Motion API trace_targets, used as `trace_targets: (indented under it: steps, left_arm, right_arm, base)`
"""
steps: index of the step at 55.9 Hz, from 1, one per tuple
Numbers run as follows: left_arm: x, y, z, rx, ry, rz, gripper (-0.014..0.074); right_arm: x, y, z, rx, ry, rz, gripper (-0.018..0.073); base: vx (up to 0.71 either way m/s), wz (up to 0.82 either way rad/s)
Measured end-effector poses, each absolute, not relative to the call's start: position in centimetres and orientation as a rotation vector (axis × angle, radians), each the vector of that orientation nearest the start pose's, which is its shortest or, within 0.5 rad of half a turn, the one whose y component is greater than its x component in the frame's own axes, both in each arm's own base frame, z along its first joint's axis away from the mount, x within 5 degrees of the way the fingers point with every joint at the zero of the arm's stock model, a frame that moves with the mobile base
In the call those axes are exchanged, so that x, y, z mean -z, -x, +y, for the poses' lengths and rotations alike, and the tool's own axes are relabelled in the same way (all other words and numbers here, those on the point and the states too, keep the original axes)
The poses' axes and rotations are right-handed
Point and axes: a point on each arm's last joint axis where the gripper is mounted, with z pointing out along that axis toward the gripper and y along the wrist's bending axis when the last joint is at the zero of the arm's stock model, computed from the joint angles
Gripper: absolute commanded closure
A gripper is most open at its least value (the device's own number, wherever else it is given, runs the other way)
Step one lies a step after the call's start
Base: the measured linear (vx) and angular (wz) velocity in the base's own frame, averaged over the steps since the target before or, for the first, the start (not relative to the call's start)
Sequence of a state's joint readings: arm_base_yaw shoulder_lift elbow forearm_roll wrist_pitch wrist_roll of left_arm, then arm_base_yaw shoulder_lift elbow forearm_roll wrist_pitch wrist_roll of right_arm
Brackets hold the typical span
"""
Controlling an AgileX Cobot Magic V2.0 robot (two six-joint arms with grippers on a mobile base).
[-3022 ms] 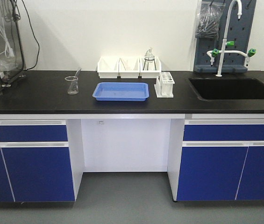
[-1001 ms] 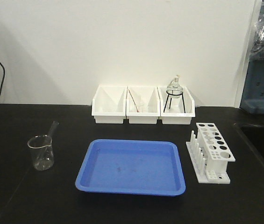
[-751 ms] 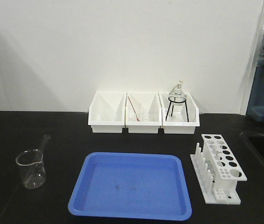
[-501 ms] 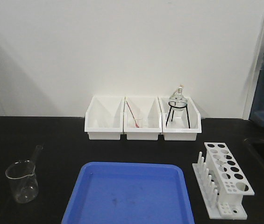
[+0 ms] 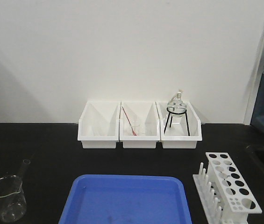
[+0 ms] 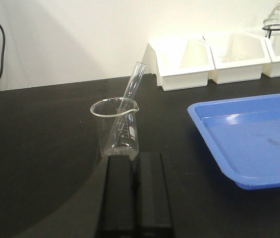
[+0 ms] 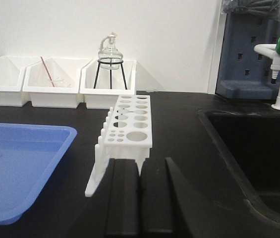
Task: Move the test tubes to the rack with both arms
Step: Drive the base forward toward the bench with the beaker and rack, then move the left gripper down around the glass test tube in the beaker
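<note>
- One test tube (image 6: 131, 94) is all I can find. It leans in the glass beaker (image 6: 116, 130), rounded end down and open mouth well past the rim, which leaves its upper part free for a pinch.
- The left gripper (image 6: 135, 159) sits low over the black bench (image 6: 40, 158), just in front of the beaker. Its two black fingers are pressed together with only a seam between them, and they grip nothing. It looks lined up on the tube.
- The right gripper (image 7: 140, 163) is closed up the same way and also has hold of nothing. It points at the near end of the rack (image 7: 128, 126).
- The rack stands between the blue tray (image 7: 16, 163) and the sink (image 7: 239, 144). Every hole looks unfilled, and the pegs on the tray side are bare.
- The tray lies between beaker and rack and holds nothing. I judge it is there to catch a dropped tube.
- Three white bins (image 5: 140, 141) line the wall:
  - The left one looks empty.
  - The middle one holds a small glass cup (image 5: 135, 128) with a red-tipped rod (image 5: 128, 120).
  - The right one holds a black tripod (image 5: 169, 122) with a glass flask (image 5: 176, 103) on it.
- The transfer looks not yet begun, and both claws must open first.
</note>
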State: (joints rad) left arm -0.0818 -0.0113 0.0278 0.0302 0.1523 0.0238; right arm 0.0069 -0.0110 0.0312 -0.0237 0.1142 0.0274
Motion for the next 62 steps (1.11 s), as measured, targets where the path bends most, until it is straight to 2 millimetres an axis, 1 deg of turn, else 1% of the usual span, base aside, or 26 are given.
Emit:
trace_targets:
  steps: [22, 62]
  left_arm:
    - [-19.06, -5.63, -0.42, 0.018, -0.108, 1.649, 0.0604]
    - [-19.07, -5.63, -0.42, 0.018, -0.108, 1.648, 0.0604]
  right_arm:
    - [-19.29, -5.68, 0.01, -0.006, 0.000, 1.618, 0.0570]
    - [-19.29, -5.68, 0.01, -0.006, 0.000, 1.618, 0.0570]
  base:
    - [0.07, -0.02]
    - [0.00, 0.00]
